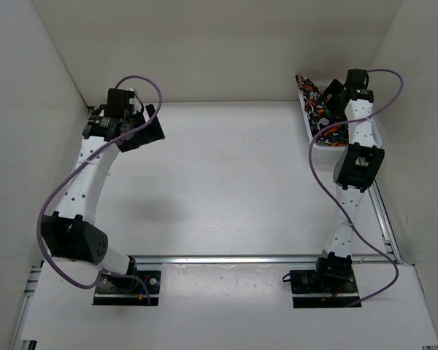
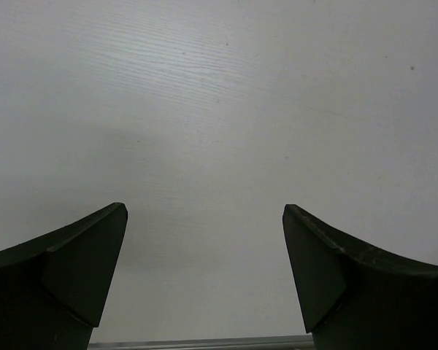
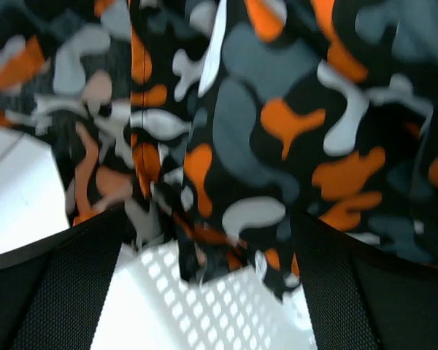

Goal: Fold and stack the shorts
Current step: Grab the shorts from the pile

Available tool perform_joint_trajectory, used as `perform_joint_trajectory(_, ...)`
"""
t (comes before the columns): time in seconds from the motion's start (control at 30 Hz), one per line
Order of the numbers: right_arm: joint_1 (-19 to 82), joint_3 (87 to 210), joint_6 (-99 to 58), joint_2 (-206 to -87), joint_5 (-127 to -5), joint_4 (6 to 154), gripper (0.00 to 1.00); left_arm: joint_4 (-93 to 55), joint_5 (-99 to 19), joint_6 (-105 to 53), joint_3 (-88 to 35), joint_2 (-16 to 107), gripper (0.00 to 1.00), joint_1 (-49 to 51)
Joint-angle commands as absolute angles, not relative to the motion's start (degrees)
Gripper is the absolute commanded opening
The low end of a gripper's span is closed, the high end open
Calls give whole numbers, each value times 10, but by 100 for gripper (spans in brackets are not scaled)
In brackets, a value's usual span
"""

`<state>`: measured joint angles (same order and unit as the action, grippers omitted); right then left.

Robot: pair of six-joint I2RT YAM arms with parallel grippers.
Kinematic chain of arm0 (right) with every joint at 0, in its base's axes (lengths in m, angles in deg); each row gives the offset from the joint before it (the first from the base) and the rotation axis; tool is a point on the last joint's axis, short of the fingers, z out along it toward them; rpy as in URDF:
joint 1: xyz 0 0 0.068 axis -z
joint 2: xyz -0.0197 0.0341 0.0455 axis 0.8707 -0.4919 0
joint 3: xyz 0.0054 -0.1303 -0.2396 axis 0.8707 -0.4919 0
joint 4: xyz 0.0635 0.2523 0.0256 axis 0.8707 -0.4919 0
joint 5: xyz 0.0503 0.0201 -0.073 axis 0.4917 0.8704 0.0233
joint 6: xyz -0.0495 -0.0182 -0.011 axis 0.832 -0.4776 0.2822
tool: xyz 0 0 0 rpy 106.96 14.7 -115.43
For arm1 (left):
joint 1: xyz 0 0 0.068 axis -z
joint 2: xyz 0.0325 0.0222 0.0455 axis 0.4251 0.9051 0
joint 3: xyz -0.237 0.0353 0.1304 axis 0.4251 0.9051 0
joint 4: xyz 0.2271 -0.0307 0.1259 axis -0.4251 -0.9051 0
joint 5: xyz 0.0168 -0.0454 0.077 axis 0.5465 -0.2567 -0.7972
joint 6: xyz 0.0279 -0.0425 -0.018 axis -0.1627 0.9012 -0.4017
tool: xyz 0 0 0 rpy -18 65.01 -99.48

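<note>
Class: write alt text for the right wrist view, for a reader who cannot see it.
Blotchy orange, grey, white and black shorts fill most of the view. A white perforated basket shows beneath, between the open right gripper's two dark fingers.

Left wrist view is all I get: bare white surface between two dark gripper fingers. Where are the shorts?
Observer: The orange, white, grey and black camouflage fabric shorts lie in a white perforated plastic basket at the far right corner of the table.
Operator: Is anything holding them?
Observer: Not yet. The right gripper hangs open close over the fabric.
Operator: And my arm?
Observer: Your left gripper sits far left, away from the basket.
</note>
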<state>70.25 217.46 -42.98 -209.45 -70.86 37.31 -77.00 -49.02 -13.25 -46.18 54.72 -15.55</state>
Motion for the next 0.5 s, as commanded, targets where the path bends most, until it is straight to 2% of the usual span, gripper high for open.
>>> perform_joint_trajectory(0.0, 704, 2242, -441, -2134, -742, 407, 96, -783, -512, -139, -484, 562, 100, -153)
perform_joint_trajectory(0.23, 704, 2260, -459, -2190, -759, 463, 86, -783, -517, -139, -494, 620, 100, -153)
perform_joint_trajectory(0.33, 704, 2260, -459, -2196, -764, 470, 76, -783, -512, -139, -508, 638, 100, -148)
perform_joint_trajectory(0.43, 704, 2237, -453, -2169, -776, 470, 48, -783, -512, -139, -514, 651, 100, -142)
perform_joint_trajectory(0.47, 704, 2225, -453, -2147, -784, 470, 28, -783, -512, -139, -514, 652, 100, -142)
